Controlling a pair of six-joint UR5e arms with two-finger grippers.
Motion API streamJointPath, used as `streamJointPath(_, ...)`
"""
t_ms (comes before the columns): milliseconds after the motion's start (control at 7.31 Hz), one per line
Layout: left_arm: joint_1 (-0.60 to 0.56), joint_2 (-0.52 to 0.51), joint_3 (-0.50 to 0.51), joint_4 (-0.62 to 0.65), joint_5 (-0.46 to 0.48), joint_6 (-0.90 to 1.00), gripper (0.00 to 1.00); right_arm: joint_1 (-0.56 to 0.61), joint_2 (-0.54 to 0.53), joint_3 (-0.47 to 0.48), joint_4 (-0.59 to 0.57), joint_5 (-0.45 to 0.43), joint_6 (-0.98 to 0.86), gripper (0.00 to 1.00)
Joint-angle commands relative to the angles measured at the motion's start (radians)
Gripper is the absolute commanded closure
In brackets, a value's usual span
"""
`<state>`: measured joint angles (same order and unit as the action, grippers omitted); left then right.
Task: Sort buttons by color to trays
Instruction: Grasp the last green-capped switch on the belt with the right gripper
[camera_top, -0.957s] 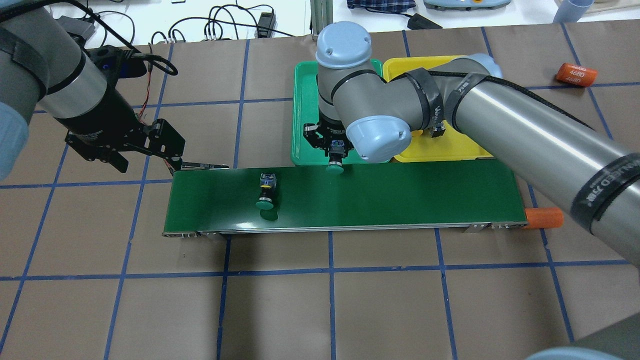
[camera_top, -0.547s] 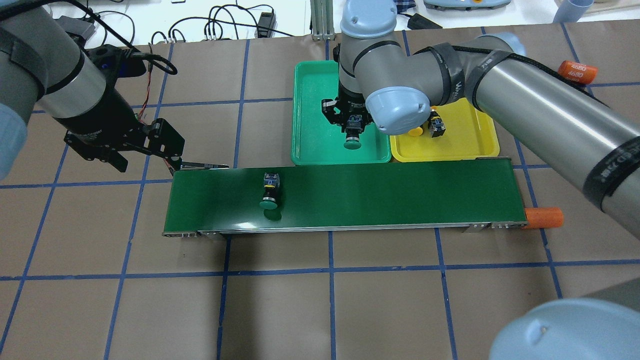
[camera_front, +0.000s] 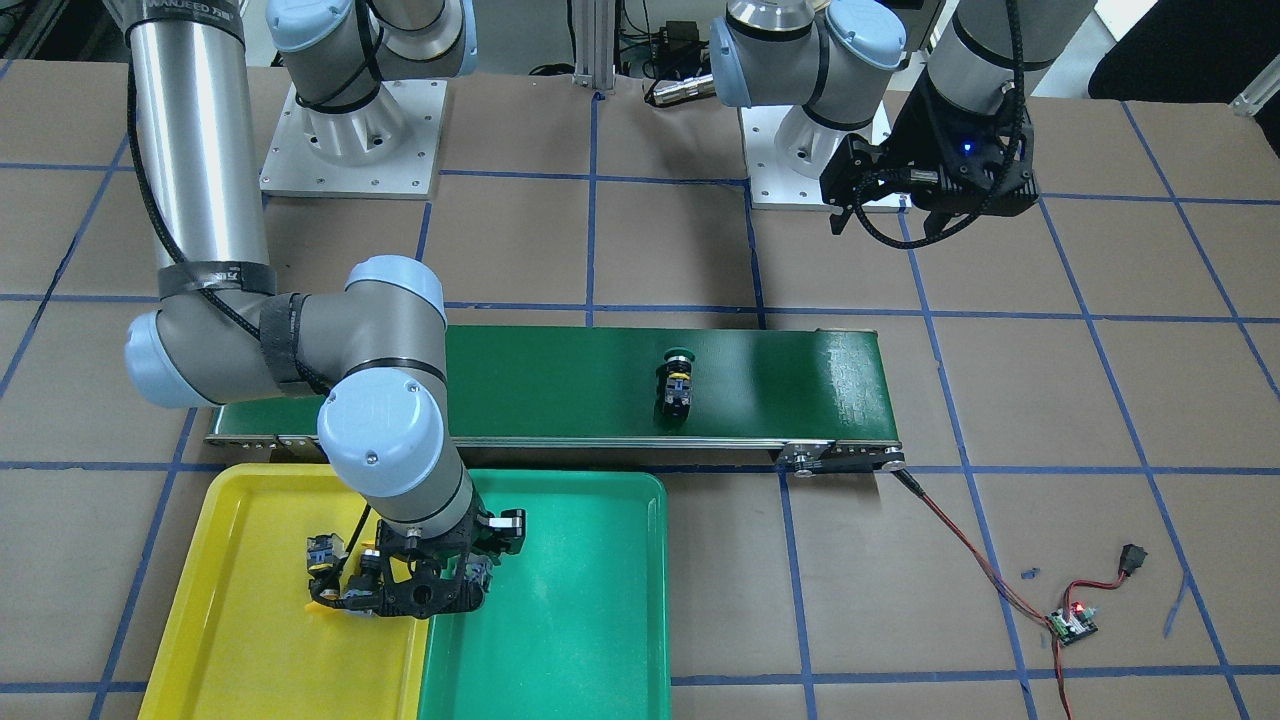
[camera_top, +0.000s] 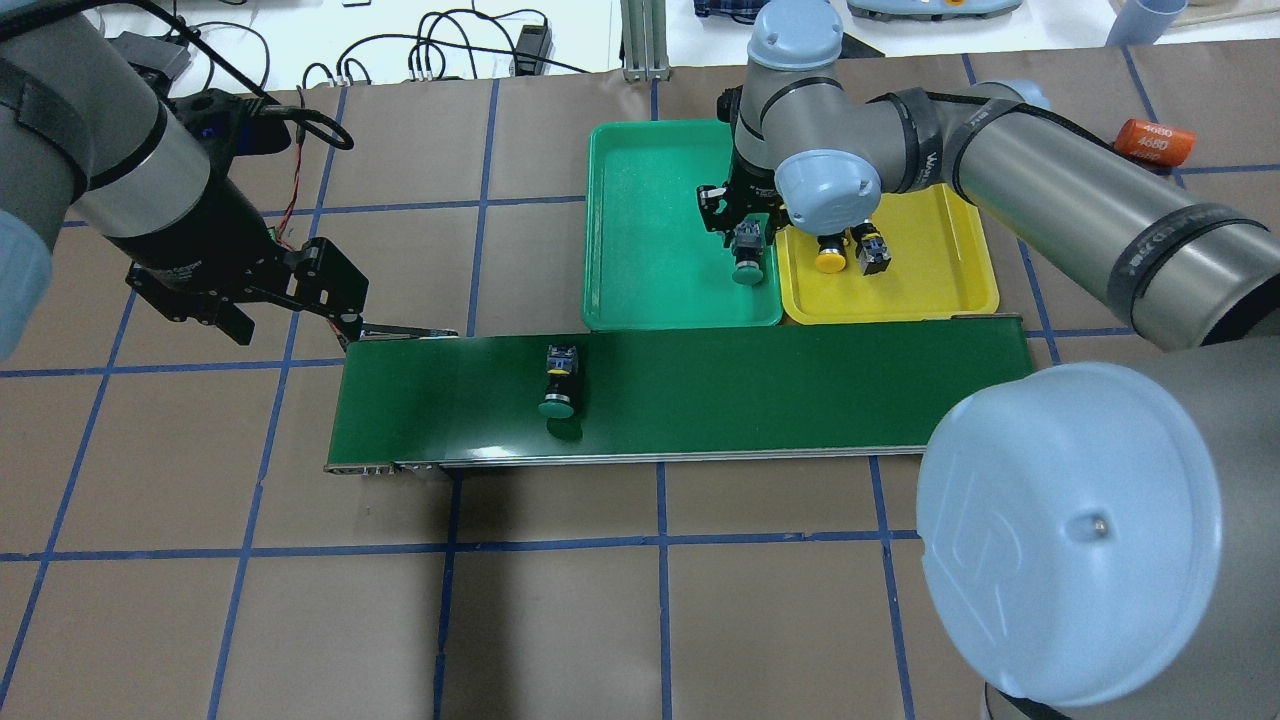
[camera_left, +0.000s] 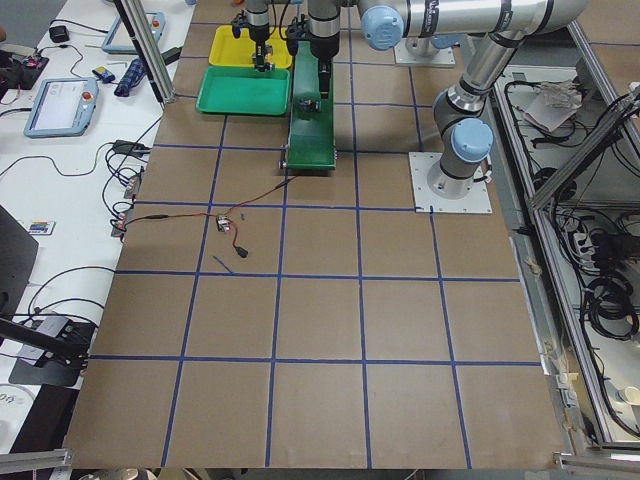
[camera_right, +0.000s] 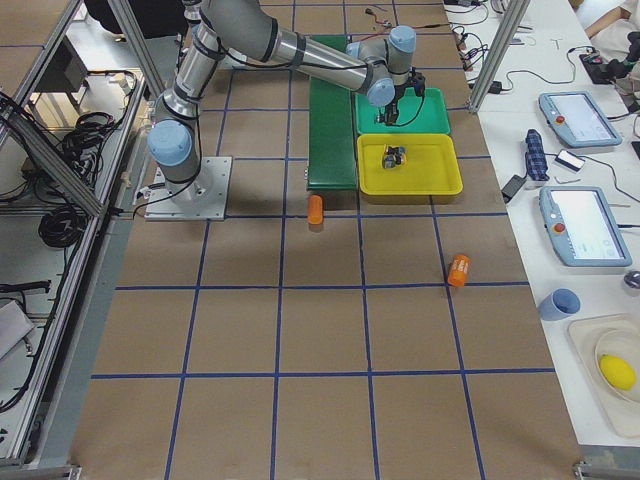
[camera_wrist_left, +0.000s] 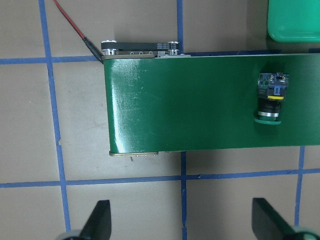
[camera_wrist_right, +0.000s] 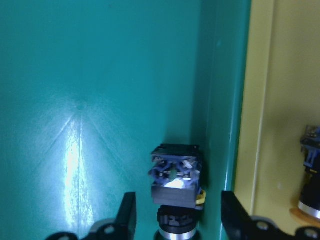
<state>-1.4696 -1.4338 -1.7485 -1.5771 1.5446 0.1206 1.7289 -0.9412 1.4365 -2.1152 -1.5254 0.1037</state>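
Two claws are in view. My right claw (camera_wrist_right: 178, 200) stands with its jaws apart, and a gap shows on each side of the green-capped button (camera_wrist_right: 176, 185) between them; nothing is gripped. That button lies in the green tray (camera_top: 640, 220), just beside the wall that adjoins the yellow tray (camera_top: 940, 285). In the yellow tray lie a yellow-capped button (camera_top: 829, 258) and, just beside it, a further button (camera_top: 873, 252) whose cap colour I cannot read. A second green-capped button (camera_top: 558, 385) lies on its side on the dark-green conveyor belt (camera_top: 750, 390), well apart from both trays. My left claw (camera_wrist_left: 181, 210) hangs wide and holds nothing, above the desk (camera_top: 560, 620) off the belt's end, near the red lead (camera_wrist_left: 70, 22).
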Motion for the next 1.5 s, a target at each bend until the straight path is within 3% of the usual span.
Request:
streamJointPath(0, 0.0, -0.002, 0.0, 0.0, 0.0, -0.001, 0.0, 0.017, -0.005, -0.005, 0.007, 0.008, 0.036, 0.0)
streamJointPath(684, 0.0, -0.001, 0.0, 0.0, 0.0, 0.001, 0.0, 0.239, -0.099, 0.01, 0.069, 0.008, 0.382, 0.0)
streamJointPath(957, 0.0, 0.001, 0.0, 0.0, 0.0, 0.001, 0.0, 0.293, -0.154, 0.018, 0.199, 0.008, 0.448, 0.0)
streamJointPath(1094, 0.0, 0.001, 0.0, 0.0, 0.0, 0.001, 0.0, 0.308, -0.192, 0.051, 0.234, 0.008, 0.461, 0.03)
streamJointPath(1367, 0.002, 0.001, 0.0, 0.0, 0.002, 0.002, 0.0, 0.313, -0.215, 0.186, 0.196, 0.013, 0.461, 0.07)
